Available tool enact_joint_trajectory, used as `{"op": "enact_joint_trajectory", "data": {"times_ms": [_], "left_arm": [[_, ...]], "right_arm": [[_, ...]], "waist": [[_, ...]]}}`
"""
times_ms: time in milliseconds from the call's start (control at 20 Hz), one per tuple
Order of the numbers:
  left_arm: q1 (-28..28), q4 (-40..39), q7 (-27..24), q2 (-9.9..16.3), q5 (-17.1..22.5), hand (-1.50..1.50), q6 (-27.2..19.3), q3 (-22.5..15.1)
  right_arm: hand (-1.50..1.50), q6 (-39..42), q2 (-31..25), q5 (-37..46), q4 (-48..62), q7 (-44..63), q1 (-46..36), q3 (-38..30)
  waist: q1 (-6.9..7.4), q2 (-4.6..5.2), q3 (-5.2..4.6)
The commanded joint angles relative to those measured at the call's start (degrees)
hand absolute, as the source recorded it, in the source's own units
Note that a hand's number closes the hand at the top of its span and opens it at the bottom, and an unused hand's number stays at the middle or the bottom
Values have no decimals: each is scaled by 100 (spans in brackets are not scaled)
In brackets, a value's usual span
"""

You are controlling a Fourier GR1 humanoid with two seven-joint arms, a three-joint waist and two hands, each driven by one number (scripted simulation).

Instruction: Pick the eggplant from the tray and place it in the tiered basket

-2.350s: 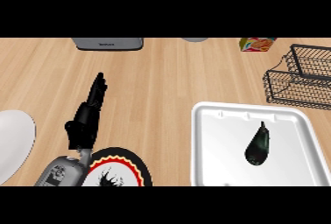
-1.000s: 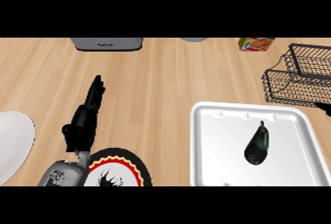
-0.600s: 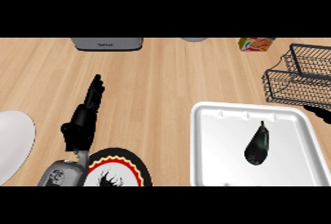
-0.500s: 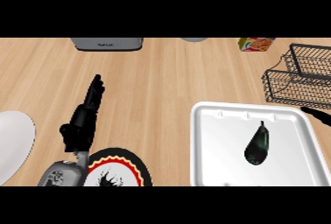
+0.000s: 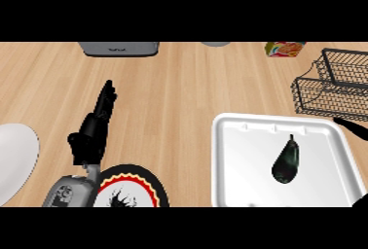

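While left hand stays flat and empty, right hand newly edges in, grip unclear, eggplant unmoved.

A light wooden counter fills the frame, its grain running top to bottom under even light. At the upper edge, left of centre, sits a grey appliance — only its front shows. Just right of it, a small grey round object is cut off by the top. Further right stands a colourful box — red, yellow and green.
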State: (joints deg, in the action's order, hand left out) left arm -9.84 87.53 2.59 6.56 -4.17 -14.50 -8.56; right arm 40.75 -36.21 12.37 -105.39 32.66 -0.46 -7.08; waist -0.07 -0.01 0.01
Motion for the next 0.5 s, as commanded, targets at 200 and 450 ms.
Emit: {"op": "enact_joint_trajectory", "data": {"times_ms": [200,450], "left_arm": [[548,469,-111,27,-75,0,198,56],[101,243,171,-307,-415,0,-19,27]], "right_arm": [[-150,-184,531,800,648,-770,279,32],[-150,31,687,962,588,-1045,363,-177]], "waist": [[24,-2,1],[-4,-2,0]]}}
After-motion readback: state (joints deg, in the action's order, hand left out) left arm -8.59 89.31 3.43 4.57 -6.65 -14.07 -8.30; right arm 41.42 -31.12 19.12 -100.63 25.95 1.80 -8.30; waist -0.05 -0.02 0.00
